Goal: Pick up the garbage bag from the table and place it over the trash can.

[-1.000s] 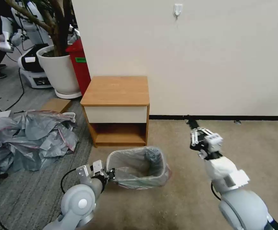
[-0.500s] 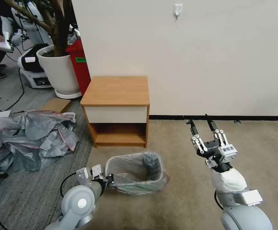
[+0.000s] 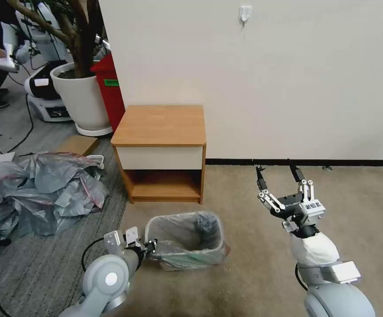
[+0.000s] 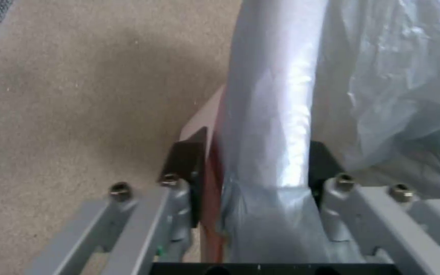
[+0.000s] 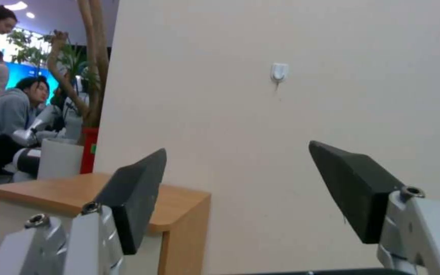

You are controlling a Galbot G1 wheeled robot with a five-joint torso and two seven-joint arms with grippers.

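Heap of grey bags (image 3: 37, 193) left of table (image 3: 160, 125) — plant pot (image 3: 81, 99) behind.

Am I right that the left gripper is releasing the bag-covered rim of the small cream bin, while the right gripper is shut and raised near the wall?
Not quite: the right gripper is open, its black fingers spread wide apart in the right wrist view. The left gripper is indeed releasing the thin grey plastic garbage bag over the rim of the small cream-beige rectangular trash can.

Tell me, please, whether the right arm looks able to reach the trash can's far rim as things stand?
Probably yes: the right gripper hangs open above bare carpet beside the trash can, nothing between them. The left gripper is releasing the garbage bag at the opposite rim.
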